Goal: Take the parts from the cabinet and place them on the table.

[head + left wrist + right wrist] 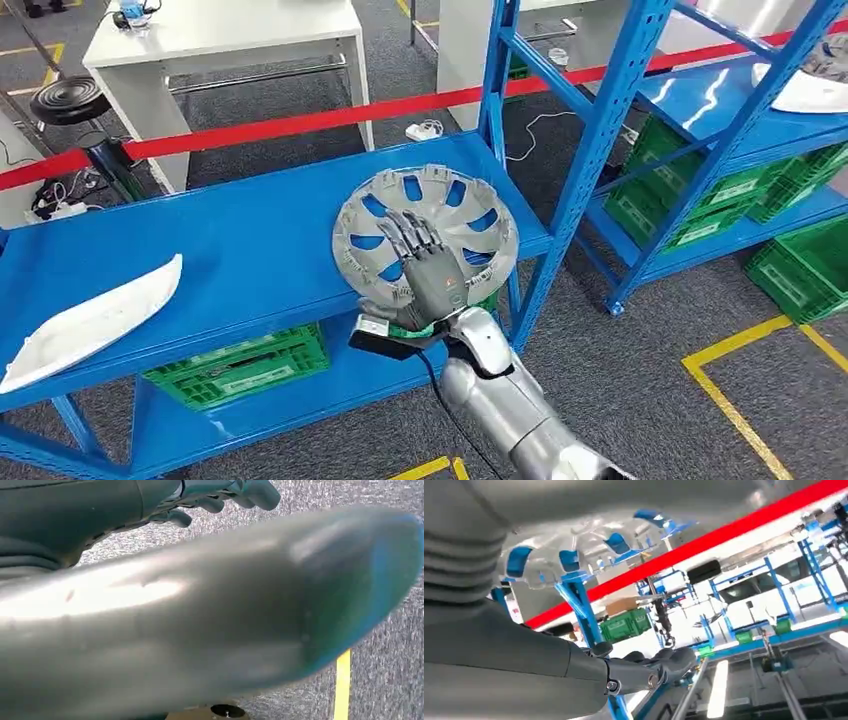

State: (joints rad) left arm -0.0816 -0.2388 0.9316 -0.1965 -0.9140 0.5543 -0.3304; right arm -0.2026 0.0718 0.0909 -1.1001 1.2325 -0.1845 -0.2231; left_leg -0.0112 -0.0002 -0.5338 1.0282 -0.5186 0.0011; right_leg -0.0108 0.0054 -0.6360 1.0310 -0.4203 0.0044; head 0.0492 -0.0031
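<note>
With the blue shelf (250,250) taken as the landmark, a white curved panel (90,322) is seen lying at its far left end, tilted slightly and well apart from everything else on it. Below the shelf surface, green crates (240,368) are stored on the lower level. Behind the shelf, a red barrier tape (300,122) is stretched across, and a white table (230,40) stands beyond it.

Toward the right end of the shelf, the grey wheel cover (425,235) is laid flat, its rim reaching the front right corner near the blue upright post (590,150). It is round and silver-grey, with a ring of curved slots through which the blue of the shelf is visible, and a solid centre.

The right hand (428,265) is moving just above the cover, fingers spread over its centre, the wrist hanging over the shelf's front edge. In the right wrist view the cover's upper side is seen close, with the hand's thumb (664,662) above the rim.

In the left wrist view, the left hand (220,497) is seen over grey carpet, fingers loosely curled with nothing in them.

To the right of the shelf, a second blue rack (740,110) with green crates is standing.
</note>
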